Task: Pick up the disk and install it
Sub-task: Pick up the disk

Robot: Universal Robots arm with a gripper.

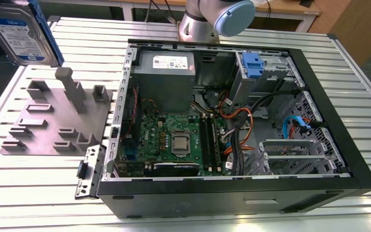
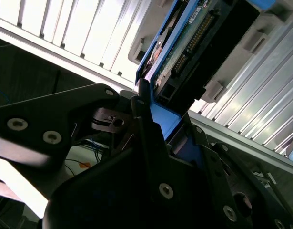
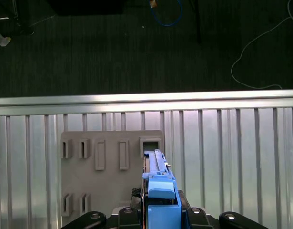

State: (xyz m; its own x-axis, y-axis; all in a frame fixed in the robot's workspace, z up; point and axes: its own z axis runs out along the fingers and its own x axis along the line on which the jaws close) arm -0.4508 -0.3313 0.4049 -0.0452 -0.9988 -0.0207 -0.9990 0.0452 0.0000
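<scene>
Item 1: disk (image 1: pixel 18 31), upper left of exterior view, clamped edge-on in my gripper (image 2: pixel 167 121), held high prob. to clear posts (image 1: pixel 66 82) on fixture plate (image 1: pixel 44 128).

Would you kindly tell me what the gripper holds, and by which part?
The gripper holds the disk, clamped by one end of its blue carrier frame.
</scene>
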